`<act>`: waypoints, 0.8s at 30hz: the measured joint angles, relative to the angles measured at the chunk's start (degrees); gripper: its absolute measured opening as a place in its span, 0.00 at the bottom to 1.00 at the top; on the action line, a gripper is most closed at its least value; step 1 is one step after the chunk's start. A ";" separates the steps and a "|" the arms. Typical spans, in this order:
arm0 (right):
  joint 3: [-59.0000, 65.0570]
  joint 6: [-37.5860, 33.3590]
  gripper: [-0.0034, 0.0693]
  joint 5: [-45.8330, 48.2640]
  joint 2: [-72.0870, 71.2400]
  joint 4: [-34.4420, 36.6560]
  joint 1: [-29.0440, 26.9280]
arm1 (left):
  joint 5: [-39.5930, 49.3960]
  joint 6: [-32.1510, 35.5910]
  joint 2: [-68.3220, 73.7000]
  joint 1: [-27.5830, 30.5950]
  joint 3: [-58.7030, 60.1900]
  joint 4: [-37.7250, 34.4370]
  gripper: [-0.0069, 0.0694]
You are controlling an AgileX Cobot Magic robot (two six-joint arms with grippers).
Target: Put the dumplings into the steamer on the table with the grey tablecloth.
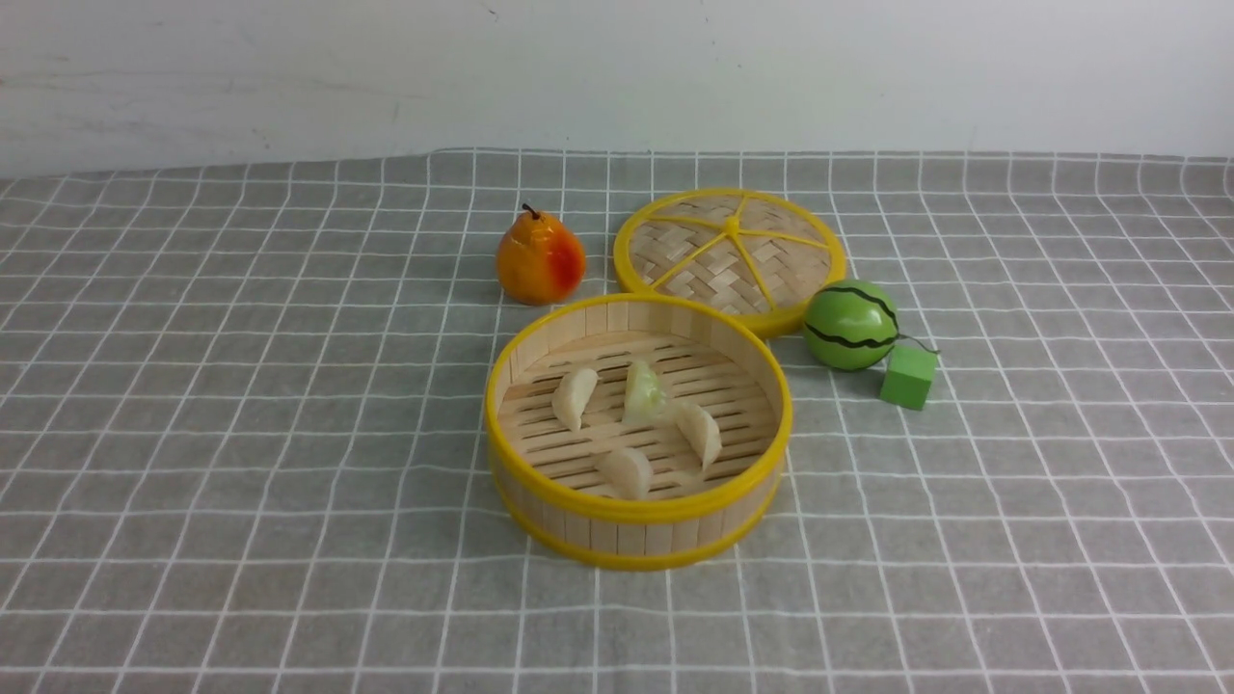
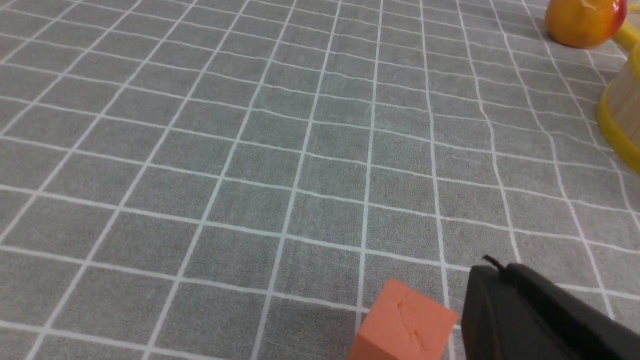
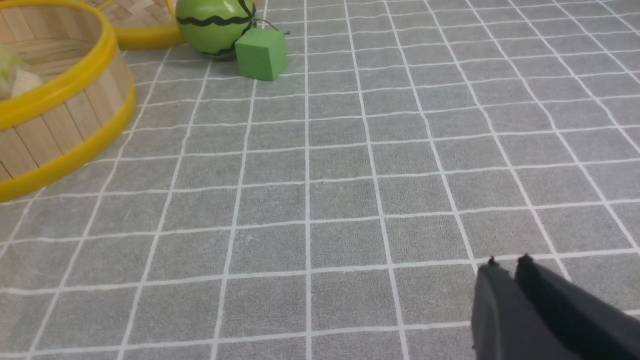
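Four dumplings (image 1: 630,424) are contained in the steamer (image 1: 638,516) — all on its slatted floor, one tinged pale green. The steamer is set on the grey tablecloth (image 1: 241,434), between the pear (image 1: 541,258) and the green cube (image 1: 908,378). The left gripper (image 2: 492,265) is held with its jaws together, nothing clamped — at the right gripper (image 3: 507,265), a narrow gap is seen between the tips.

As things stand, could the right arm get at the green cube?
Probably yes: the green cube sits on open grey tablecloth, nothing on top; only the toy watermelon crowds it from behind.
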 joint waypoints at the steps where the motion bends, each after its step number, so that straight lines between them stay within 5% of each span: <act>1: 0.00 0.00 0.12 0.00 0.00 0.00 0.00 | 0.00 -0.21 0.00 0.00 0.00 -0.05 0.07; 7: 0.00 0.00 0.13 0.00 0.00 0.00 0.00 | 0.00 -5.23 0.00 0.00 0.06 -0.23 0.07; 24: 0.00 -0.12 0.16 0.02 0.00 0.00 0.00 | 0.00 -5.91 0.00 0.00 0.06 -0.35 0.07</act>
